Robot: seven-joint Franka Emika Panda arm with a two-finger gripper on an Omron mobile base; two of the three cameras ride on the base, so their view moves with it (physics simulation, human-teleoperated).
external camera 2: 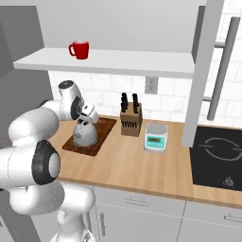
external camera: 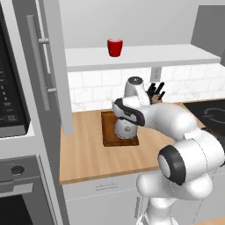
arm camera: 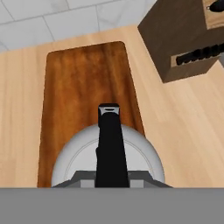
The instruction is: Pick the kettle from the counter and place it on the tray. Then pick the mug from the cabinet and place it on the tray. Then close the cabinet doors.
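Directly under the hand camera we see the kettle, its dark handle running up the middle of the view. We find the kettle standing upright on the tray, at the end nearer the robot, with bare board beyond it toward the tiled wall. The tray lies flat on the desk. We locate the pincer at the top of the kettle; its fingers are narrowed onto the handle, so we read it as clamped on the kettle.

From the right base view we note the knife block just beside the tray, and the scale further right, near the block and apart from it. We see a dark cooktop set into the desk at the far right.

Above, we see the mug upright on the white cabinet shelf, toward its left end, handle to the left. One door stands open at the left of the shelf, the other door open at the right.
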